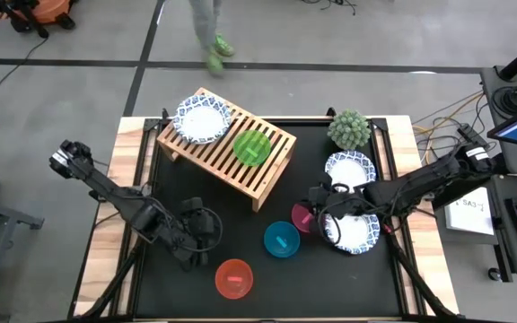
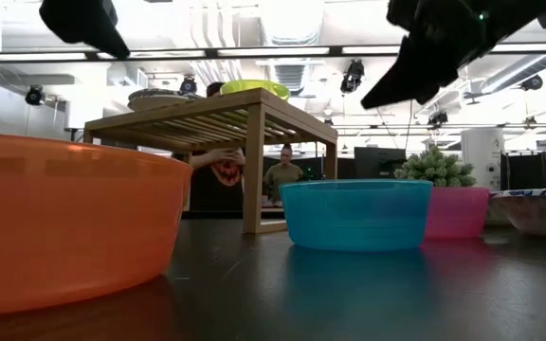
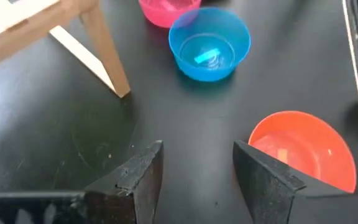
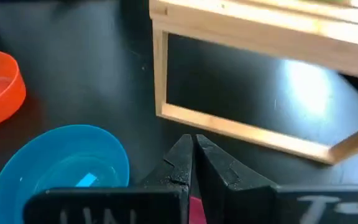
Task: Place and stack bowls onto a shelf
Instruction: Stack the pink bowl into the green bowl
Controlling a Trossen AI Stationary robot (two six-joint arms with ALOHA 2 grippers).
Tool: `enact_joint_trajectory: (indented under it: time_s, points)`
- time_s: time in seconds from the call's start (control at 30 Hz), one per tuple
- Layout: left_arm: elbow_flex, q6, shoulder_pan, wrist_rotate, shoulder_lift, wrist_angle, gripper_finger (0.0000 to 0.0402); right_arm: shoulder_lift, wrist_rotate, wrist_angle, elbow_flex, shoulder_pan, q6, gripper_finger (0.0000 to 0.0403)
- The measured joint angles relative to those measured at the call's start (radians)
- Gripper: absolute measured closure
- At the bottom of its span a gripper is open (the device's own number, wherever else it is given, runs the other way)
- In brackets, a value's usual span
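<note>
My right gripper (image 1: 315,199) is clenched empty above the magenta bowl (image 1: 302,217), near the shelf (image 1: 227,147) holding a white bowl (image 1: 203,118) and green bowl (image 1: 252,147). My left gripper (image 3: 197,177) hangs released by the red bowl (image 1: 234,278).

A patterned white bowl (image 1: 204,119) and the green bowl (image 1: 252,147) sit on the slatted shelf (image 1: 272,175), others on the table

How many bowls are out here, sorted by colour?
White bowls with blue rims: 3 in sight
Green bowl: 1
Magenta bowl: 1
Teal bowl: 1
Red bowl: 1
Total: 7 bowls
</note>
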State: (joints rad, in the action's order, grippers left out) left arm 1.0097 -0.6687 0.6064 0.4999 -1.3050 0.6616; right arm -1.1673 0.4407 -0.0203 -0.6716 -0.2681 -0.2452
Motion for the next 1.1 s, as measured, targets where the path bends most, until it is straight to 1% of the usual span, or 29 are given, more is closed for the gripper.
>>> enact_joint_trajectory:
  time_s: [0.07, 0.1, 0.17, 0.23, 0.43, 0.57, 0.67, 0.77, 1.1]
  points:
    - [-0.007, -0.004, 0.000, 0.007, -0.010, 0.002, 0.0225, -0.013, -0.011, -0.020, -0.004, 0.003, -0.053, 0.0390]
    - [-0.007, -0.003, 0.000, 0.012, -0.014, -0.001, 0.0225, -0.015, -0.036, -0.043, -0.011, 0.010, -0.080, 0.0385]
    - [-0.007, -0.002, 0.000, 0.015, -0.023, -0.003, 0.0225, -0.015, -0.096, -0.083, -0.026, 0.027, -0.130, 0.0368]
    - [-0.007, 0.003, 0.000, 0.016, -0.028, -0.008, 0.0225, -0.015, -0.127, -0.124, -0.040, 0.041, -0.157, 0.0343]
    - [-0.007, 0.030, 0.000, 0.031, -0.033, -0.008, 0.0225, -0.020, -0.134, -0.317, -0.068, 0.068, -0.147, 0.0261]
    - [-0.007, 0.047, 0.000, 0.043, -0.033, -0.008, 0.0226, -0.040, -0.135, -0.435, -0.071, 0.083, -0.140, 0.0228]
    - [-0.007, 0.061, 0.000, 0.071, -0.033, -0.014, 0.0226, -0.061, -0.137, -0.477, -0.073, 0.097, -0.155, 0.0221]
    - [-0.007, 0.065, 0.000, 0.117, -0.033, -0.012, 0.0226, -0.096, -0.137, -0.475, -0.072, 0.109, -0.155, 0.0223]
    - [-0.011, 0.066, 0.000, 0.122, -0.033, -0.012, 0.0226, -0.206, -0.136, -0.468, -0.072, 0.146, -0.150, 0.0238]
